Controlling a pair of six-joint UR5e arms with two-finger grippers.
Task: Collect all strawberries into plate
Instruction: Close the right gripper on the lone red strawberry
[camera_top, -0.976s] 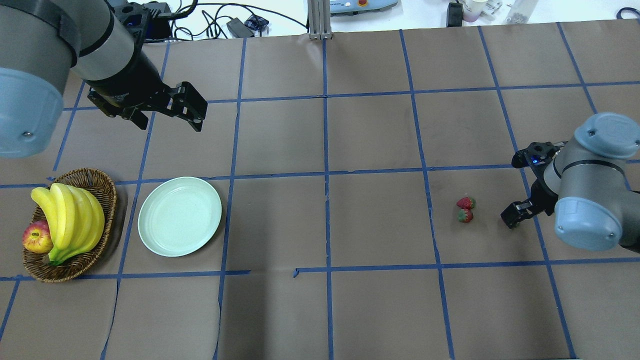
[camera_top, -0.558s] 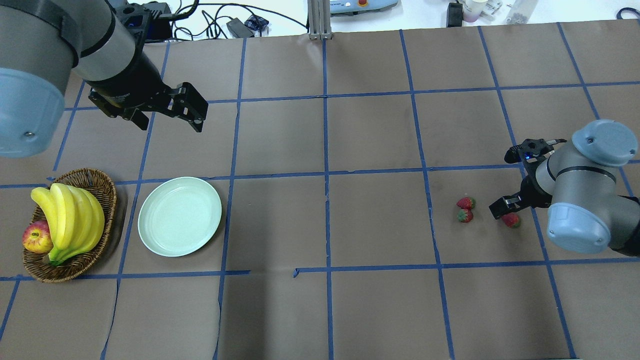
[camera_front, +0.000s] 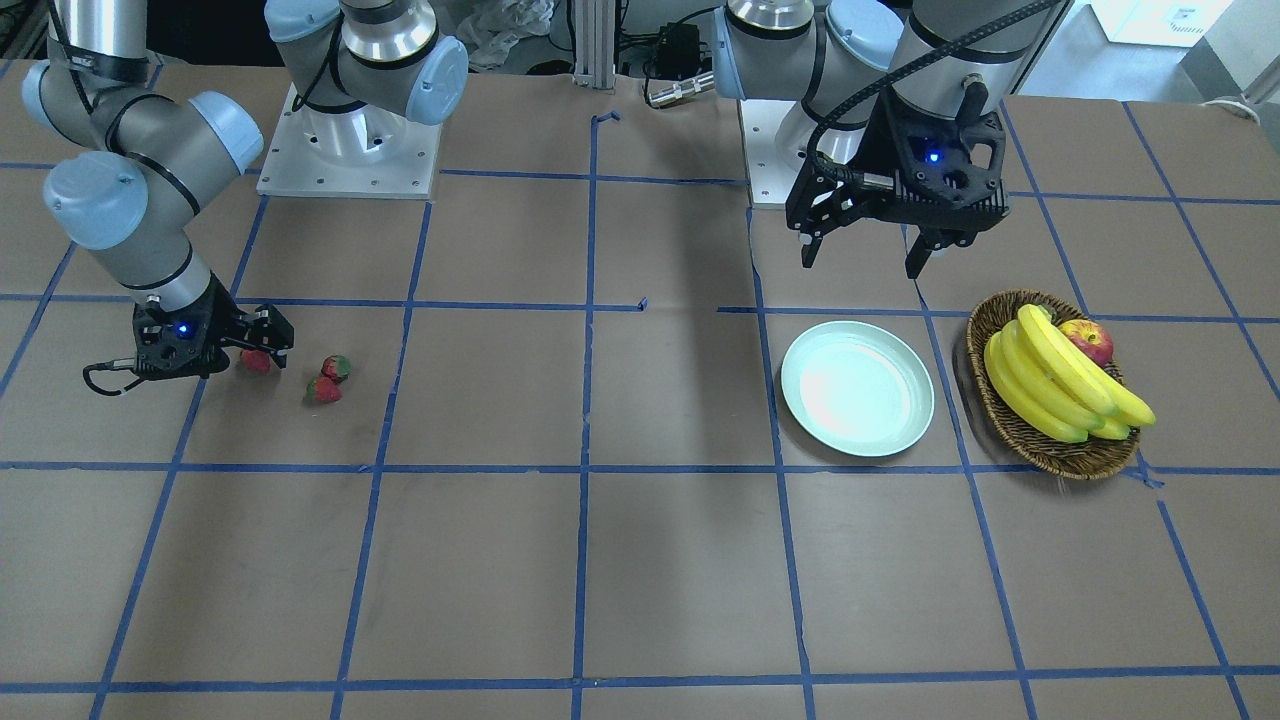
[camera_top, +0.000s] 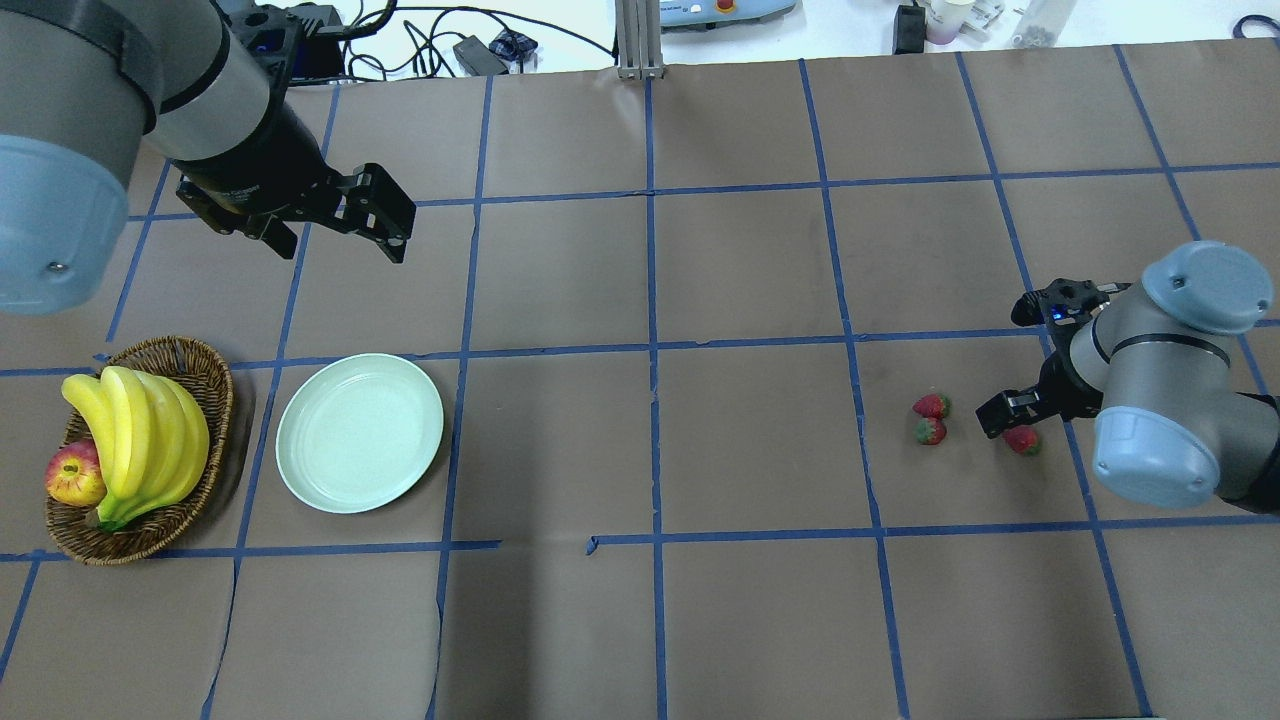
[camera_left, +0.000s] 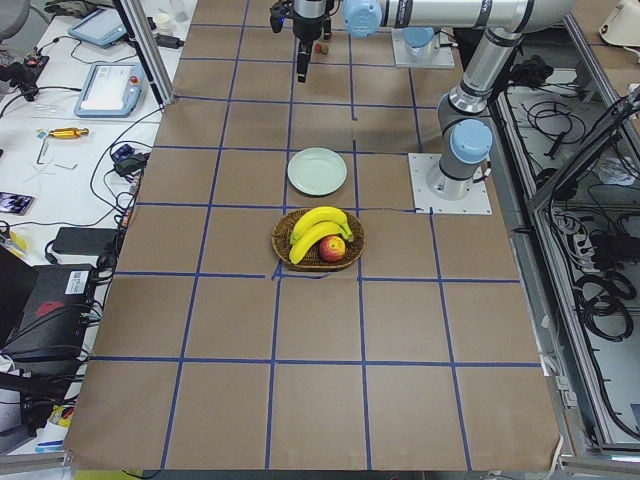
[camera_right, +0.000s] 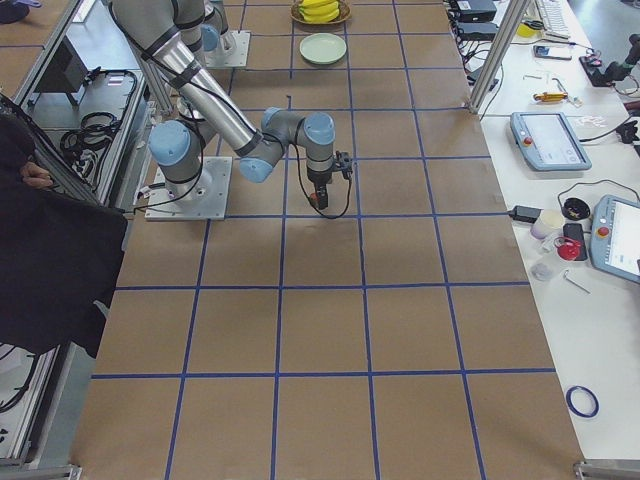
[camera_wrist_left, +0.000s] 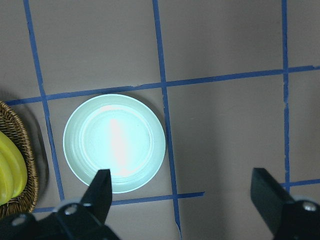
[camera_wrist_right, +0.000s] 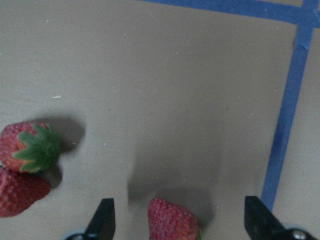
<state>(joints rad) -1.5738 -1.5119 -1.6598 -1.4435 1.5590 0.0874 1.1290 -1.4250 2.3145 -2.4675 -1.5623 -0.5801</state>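
Strawberry (camera_wrist_right: 172, 220) partly past bottom edge

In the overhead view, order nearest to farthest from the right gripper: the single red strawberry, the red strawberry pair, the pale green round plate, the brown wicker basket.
1. Single red strawberry, between the open fingers of the right gripper.
2. Red strawberry pair, just to its left.
3. Pale green round plate, far left.
4. Brown wicker basket, leftmost.

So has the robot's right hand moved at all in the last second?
Yes. In the overhead view the right gripper slid toward the unmoved pair of strawberries, uncovering the third strawberry it had hidden.
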